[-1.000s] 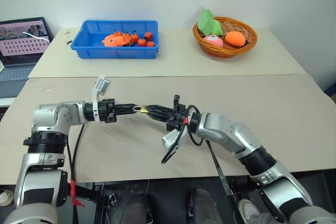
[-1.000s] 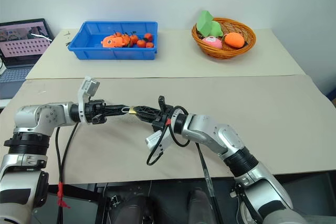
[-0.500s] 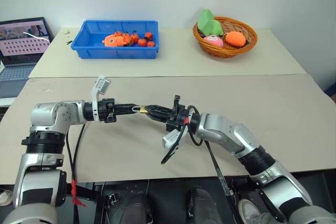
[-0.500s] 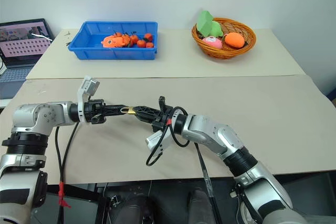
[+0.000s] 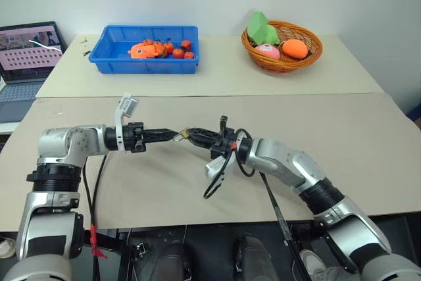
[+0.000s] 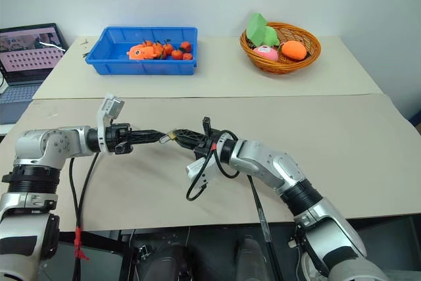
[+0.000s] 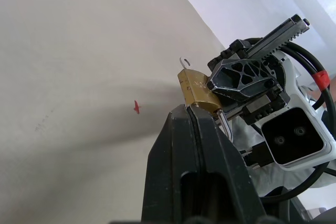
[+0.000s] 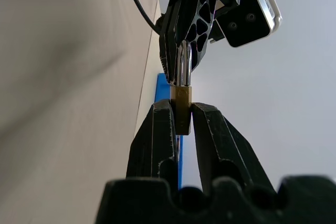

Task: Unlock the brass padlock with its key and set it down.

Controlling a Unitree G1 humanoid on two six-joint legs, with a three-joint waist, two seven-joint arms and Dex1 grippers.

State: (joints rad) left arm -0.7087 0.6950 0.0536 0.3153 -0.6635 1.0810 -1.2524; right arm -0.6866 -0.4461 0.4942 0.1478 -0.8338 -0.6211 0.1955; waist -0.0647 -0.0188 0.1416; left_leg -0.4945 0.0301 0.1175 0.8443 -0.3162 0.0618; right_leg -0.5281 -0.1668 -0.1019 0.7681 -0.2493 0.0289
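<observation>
Both grippers meet tip to tip in the air above the beige table. My right gripper is shut on the brass padlock, a tiny gold block clamped between its two fingers. A silvery loop rises from the block toward my left gripper. That gripper is shut, and its tips rest against the padlock at the loop's end. A small silvery hook sticks out of the block's far end. I cannot make out the key.
A blue bin with small red and orange toys stands at the back left. A wicker basket with toy fruit stands at the back right. An open laptop sits at the far left edge.
The grippers stay joined at the padlock. My right forearm has edged slightly away from me.
</observation>
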